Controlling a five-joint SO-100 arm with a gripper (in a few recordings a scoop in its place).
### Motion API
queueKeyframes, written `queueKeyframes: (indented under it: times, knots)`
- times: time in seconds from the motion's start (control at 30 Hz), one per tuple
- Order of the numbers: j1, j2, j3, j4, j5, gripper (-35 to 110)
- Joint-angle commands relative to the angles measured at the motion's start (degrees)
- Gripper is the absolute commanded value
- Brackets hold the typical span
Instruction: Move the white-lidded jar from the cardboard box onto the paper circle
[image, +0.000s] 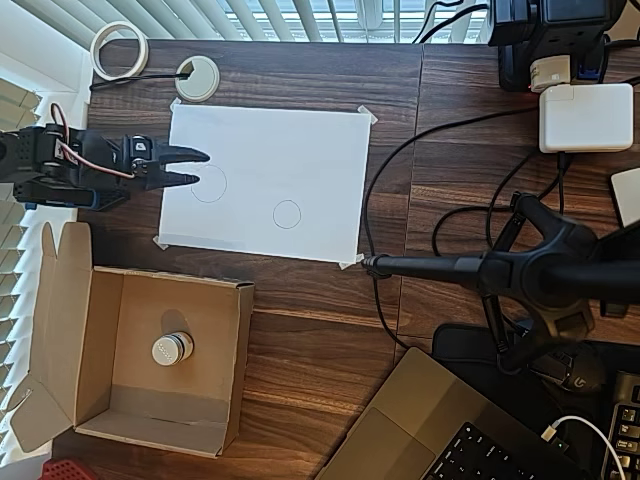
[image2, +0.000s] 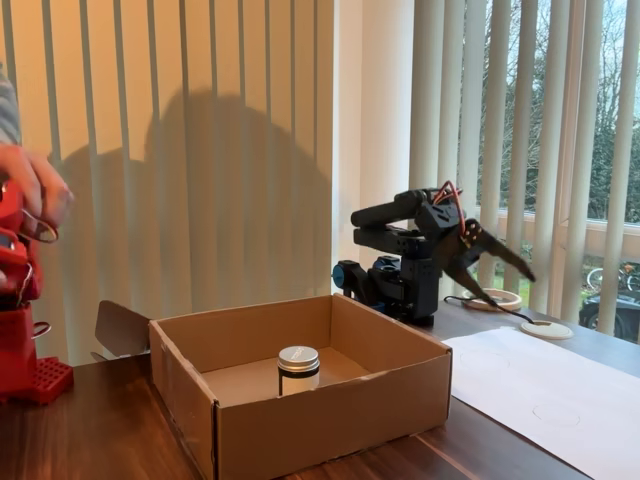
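**Friend:** Where are your fingers right now?

**Me:** My gripper (image: 203, 168) is up in the air, over the left edge of the white paper sheet (image: 300, 150) in the overhead view. In the fixed view my gripper (image2: 522, 290) hangs well above the table (image2: 80, 430). My fingers (image: 185, 155) are spread apart. There is a gap between them, and nothing is in it.

**Friend:** Where is the jar?

**Me:** The white-lidded jar (image: 172, 348) sits inside the cardboard box (image: 235, 370). It stands upright on the box floor, near the middle. In the fixed view I can see the white-lidded jar (image2: 298, 369) with its pale lid on top and a shiny rim. The walls of the cardboard box (image2: 330, 410) stand all around it. I am well apart from it.

**Friend:** And the circle?

**Me:** The paper circle (image: 287, 214) is the small one drawn on the sheet. It has only white paper inside. A bigger drawn circle (image: 208, 183) is to its left in the overhead view, and my fingertips are just over its edge.

**Friend:** What else is on the table?

**Me:** A roll of tape (image: 119, 49) and a white ring (image: 197, 77) sit near the blinds. A white charger block (image: 585, 117) lies on the right. A black stand (image: 520, 270) reaches toward the corner of the sheet, and a laptop (image: 440, 430) is at the bottom.
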Motion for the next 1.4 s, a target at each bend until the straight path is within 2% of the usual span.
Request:
queueKeyframes:
  times: [0.0, 0.17, 0.23, 0.57, 0.8, 1.07, 1.37]
  knots:
    - [4.6, -7.9, -12.1, -2.8, -8.5, 35]
    - [11.8, -16.4, -20.6, -9.6, -20.4, 35]
    - [14.9, -19.2, -23.3, -14.7, -33.4, 34]
    - [32.3, -42.9, -42.9, -17.3, -42.1, 47]
    - [48.3, -63.8, -52.3, -27.1, -52.5, 50]
    - [55.6, -89.2, -66.8, -27.9, -61.7, 50]
    - [57.0, -94.0, -67.9, -16.8, -71.6, 50]
